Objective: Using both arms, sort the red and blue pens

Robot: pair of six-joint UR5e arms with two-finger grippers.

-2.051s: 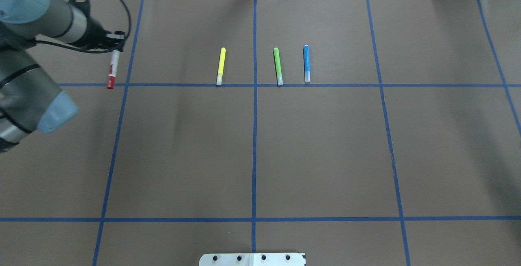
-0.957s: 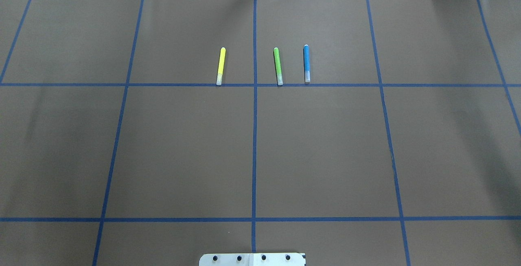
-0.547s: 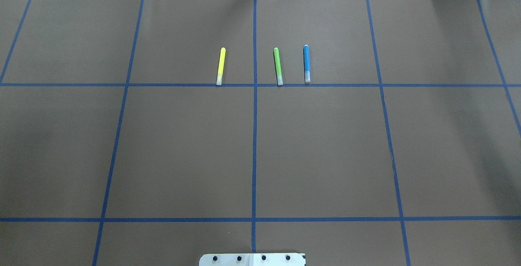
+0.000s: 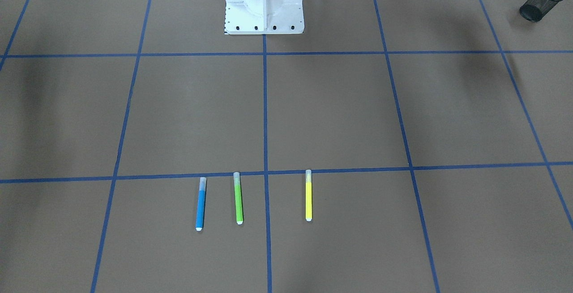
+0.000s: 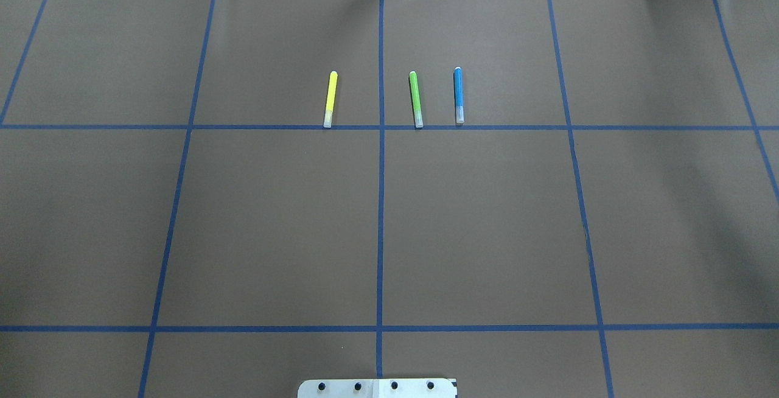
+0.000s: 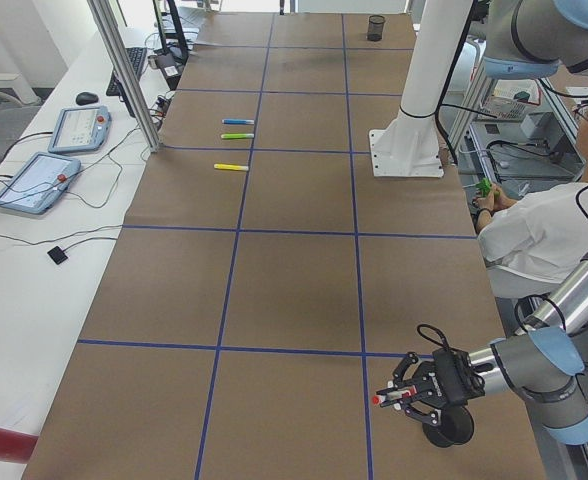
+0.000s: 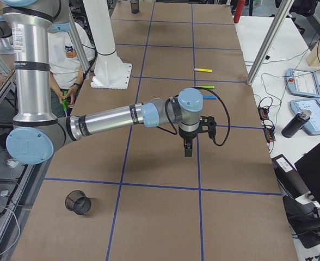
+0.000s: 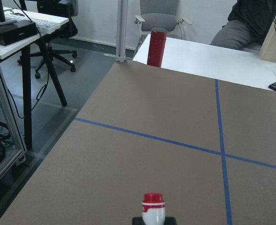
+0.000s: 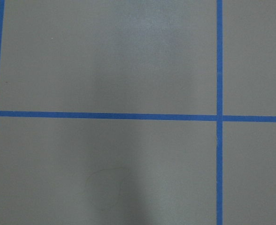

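My left gripper [image 6: 406, 396] is clamped on the white-barrelled, red-capped pen [image 8: 153, 207]. A couple of seconds back that arm was still in the overhead shot. Now it's swung out to the table's end, with a black mesh cup [image 6: 444, 430] close beneath it, so red's nearly sorted, I reckon. Right gripper [image 7: 188, 149]: it's wide open. The blue-barrelled pen [image 5: 458, 95] lies far off, untouched. Count: one red, one blue, one green marker [image 5: 415, 98], one yellow marker [image 5: 330, 98], two cups.
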